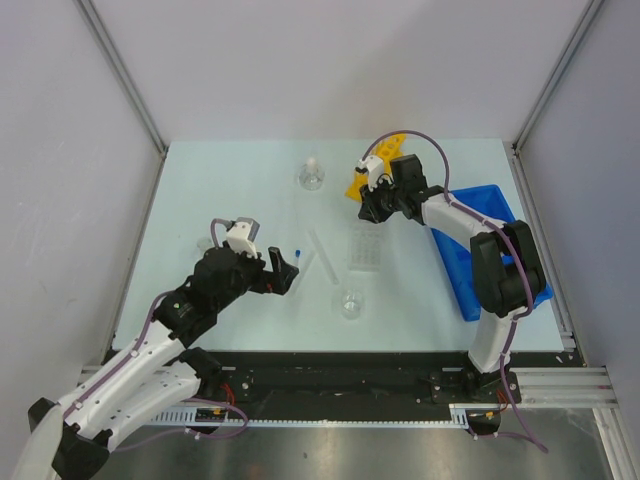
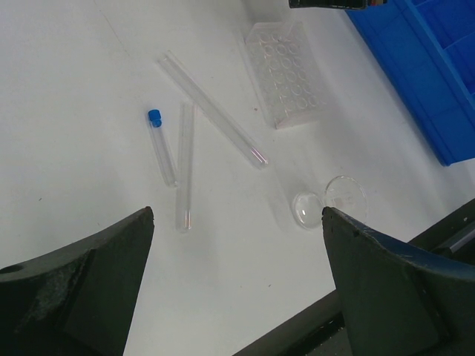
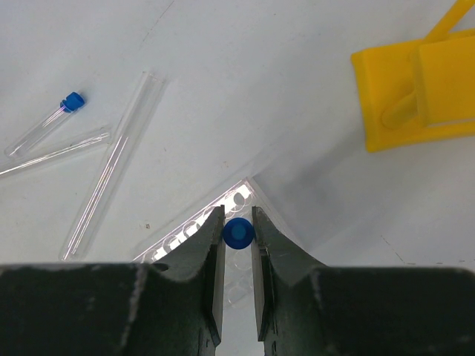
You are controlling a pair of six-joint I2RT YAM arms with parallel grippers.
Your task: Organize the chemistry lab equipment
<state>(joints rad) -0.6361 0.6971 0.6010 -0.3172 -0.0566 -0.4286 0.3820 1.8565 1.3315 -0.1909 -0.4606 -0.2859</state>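
My right gripper [image 3: 237, 216] is shut on a thin blue-capped tube [image 3: 238, 232], held upright over a corner of the clear tray [image 3: 185, 236]. In the top view this gripper [image 1: 368, 208] is between the yellow holed rack [image 1: 385, 165] and the clear tray [image 1: 366, 248]. My left gripper [image 2: 237, 216] is open and empty above the table. Ahead of it lie another blue-capped tube [image 2: 160, 144] and two bare clear tubes [image 2: 185, 167] [image 2: 211, 109]. The small beaker [image 2: 328, 204] stands upright by my right finger. The flask with the white stopper [image 1: 312, 175] stands at the back.
The blue compartmented bin [image 1: 490, 245] lies along the right side, under the right arm. The yellow rack [image 3: 415, 89] lies flat behind the tray. The table's front edge and black rail are just below the left gripper.
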